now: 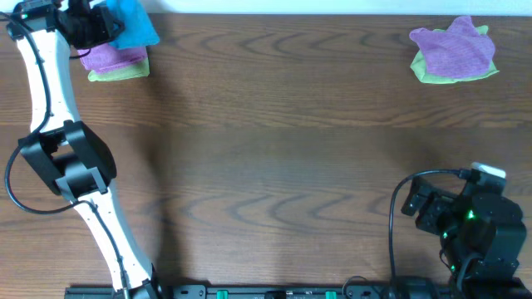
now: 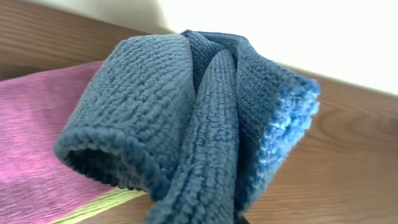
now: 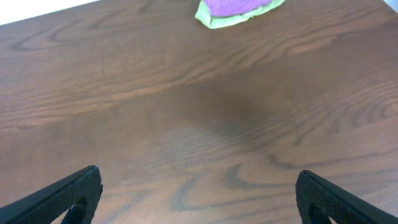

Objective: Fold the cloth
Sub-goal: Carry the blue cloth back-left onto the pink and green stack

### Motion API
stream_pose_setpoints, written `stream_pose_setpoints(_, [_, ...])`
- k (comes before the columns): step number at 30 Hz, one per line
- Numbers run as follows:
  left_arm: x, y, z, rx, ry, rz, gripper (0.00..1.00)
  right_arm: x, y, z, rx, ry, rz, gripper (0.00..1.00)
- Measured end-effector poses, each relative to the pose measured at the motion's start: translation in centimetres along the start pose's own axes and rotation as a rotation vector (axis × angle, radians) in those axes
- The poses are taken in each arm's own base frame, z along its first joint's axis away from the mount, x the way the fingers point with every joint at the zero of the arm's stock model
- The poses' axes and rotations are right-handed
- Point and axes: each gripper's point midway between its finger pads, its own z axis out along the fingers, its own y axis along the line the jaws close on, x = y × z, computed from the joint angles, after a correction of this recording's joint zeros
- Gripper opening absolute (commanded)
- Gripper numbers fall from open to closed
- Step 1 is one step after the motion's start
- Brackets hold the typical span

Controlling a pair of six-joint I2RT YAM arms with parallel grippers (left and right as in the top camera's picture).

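at the far left corner, the left pincer [image 1: 115, 31] clamps the bunched cloth [image 1: 138, 23].

Dark brown wood-grain table [image 1: 274, 149], its grain running in long swirls from side to side. At the far left corner, flat on the wood, a lime-green microfibre cloth [image 1: 123, 75] with a folded purple cloth [image 1: 112, 58] stacked on it. Near the far right corner, well apart from that pile, a second lime-green cloth [image 1: 429, 74] directly on the table under a crumpled purple cloth [image 1: 455, 48].
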Motion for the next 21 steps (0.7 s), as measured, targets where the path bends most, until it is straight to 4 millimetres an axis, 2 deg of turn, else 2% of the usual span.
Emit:
stream_pose_setpoints(9, [-0.4,1.8,-0.6,-0.053,-0.019,0.002,0.06,0.5,-0.1,0.0,0.005,0.019,-0.003,0.99])
stream_pose_setpoints(16, [-1.4,2.0,-0.7,-0.058,-0.057,0.027,0.06,0.5,-0.1,0.0,0.005,0.019,-0.003,0.99])
stream_pose_setpoints(21, [-1.1,2.5,-0.4,-0.037,-0.053,0.015,0.06,0.5,-0.1,0.0,0.005,0.019,-0.003,0.99])
